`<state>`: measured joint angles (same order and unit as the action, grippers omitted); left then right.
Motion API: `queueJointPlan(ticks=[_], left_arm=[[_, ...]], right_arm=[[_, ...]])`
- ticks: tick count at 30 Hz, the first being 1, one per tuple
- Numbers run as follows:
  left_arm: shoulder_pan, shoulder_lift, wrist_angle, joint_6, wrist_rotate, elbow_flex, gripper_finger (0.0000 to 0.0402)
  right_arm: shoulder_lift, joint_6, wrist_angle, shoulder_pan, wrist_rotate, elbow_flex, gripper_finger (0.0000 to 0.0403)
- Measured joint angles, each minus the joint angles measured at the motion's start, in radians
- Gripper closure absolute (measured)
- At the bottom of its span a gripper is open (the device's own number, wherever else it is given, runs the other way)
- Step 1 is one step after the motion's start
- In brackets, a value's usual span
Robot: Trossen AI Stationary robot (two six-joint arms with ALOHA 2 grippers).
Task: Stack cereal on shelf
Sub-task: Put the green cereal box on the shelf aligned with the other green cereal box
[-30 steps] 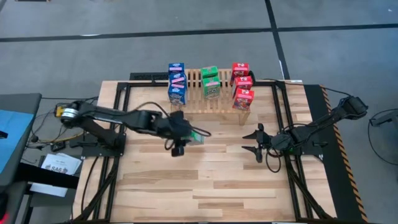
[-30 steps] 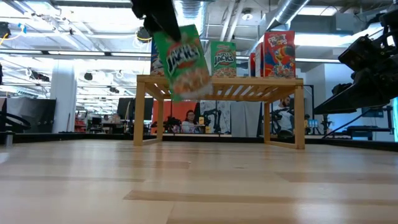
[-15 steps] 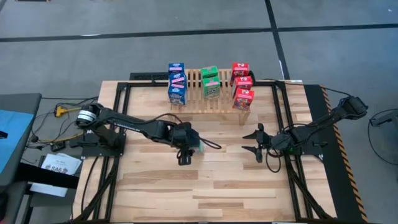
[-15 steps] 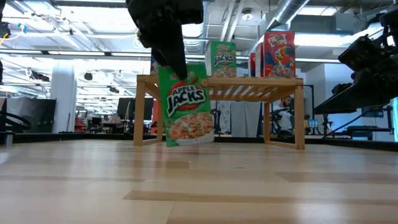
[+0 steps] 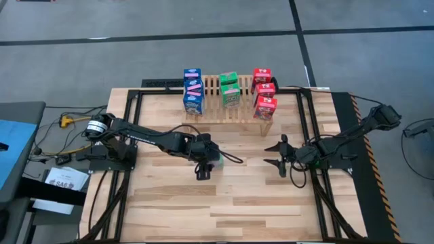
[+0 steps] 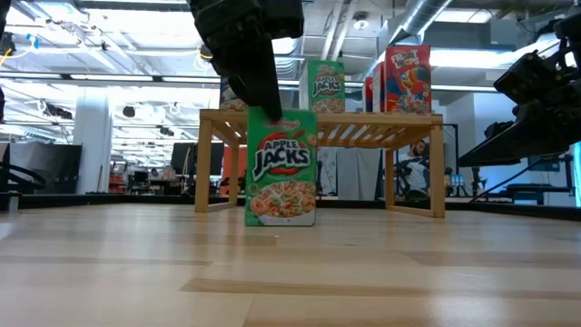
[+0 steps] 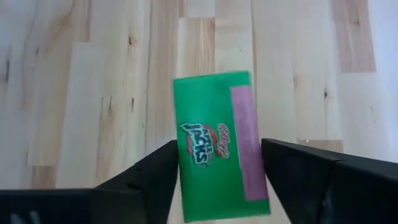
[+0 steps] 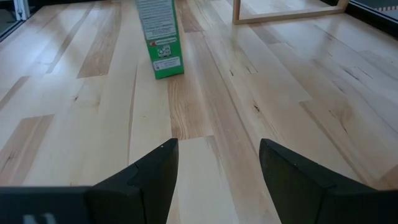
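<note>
A green cereal box point(image 6: 281, 168) stands upright on the plank table, in front of the wooden shelf point(image 6: 322, 120). My left gripper point(image 7: 219, 142) reaches down to its top from the table's left and is opening around it. The shelf point(image 5: 237, 116) carries a row of blue boxes point(image 5: 193, 89), two green boxes point(image 5: 230, 88) and a row of red boxes point(image 5: 264, 91). My right gripper point(image 5: 281, 154) waits open low at the table's right, and the green box point(image 8: 160, 37) shows ahead of it. My left gripper has the green box's top end point(image 7: 214, 106) between its two fingers, one on the front face and one on the back, near the top left corner point(image 6: 259, 116). The fingers slant down from the table's left. The box stands upright, its bottom on the table.
Bare planks lie between the green box and the near edge. Black frame rails point(image 5: 129, 135) run along the table's left and right sides. The right arm point(image 5: 339, 139) reaches in from the right edge.
My left gripper has come down and a little toward the near edge with the green box. The box hung tilted and clear of the table in front of the shelf; it has come upright, and its bottom now rests on the planks.
</note>
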<state>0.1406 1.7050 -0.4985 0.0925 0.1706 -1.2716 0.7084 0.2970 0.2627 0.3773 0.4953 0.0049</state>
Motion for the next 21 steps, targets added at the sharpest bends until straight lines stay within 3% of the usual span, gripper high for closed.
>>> queueJointPlan(ticks=[10, 17, 21], left_arm=[[0.0, -0.038, -0.015, -0.041, 0.013, 0.0, 0.0105], [0.007, -0.206, -0.058, -0.065, 0.013, 0.013, 0.0095], [0.019, -0.352, 0.027, -0.104, 0.01, 0.126, 0.0095]], right_arm=[[0.0, 0.0, 0.0, 0.0, 0.0, 0.0, 0.0152], [0.0, 0.0, 0.0, 0.0, 0.0, 0.0, 0.0152], [0.0, 0.0, -0.001, 0.0, 0.0, 0.0, 0.0152]])
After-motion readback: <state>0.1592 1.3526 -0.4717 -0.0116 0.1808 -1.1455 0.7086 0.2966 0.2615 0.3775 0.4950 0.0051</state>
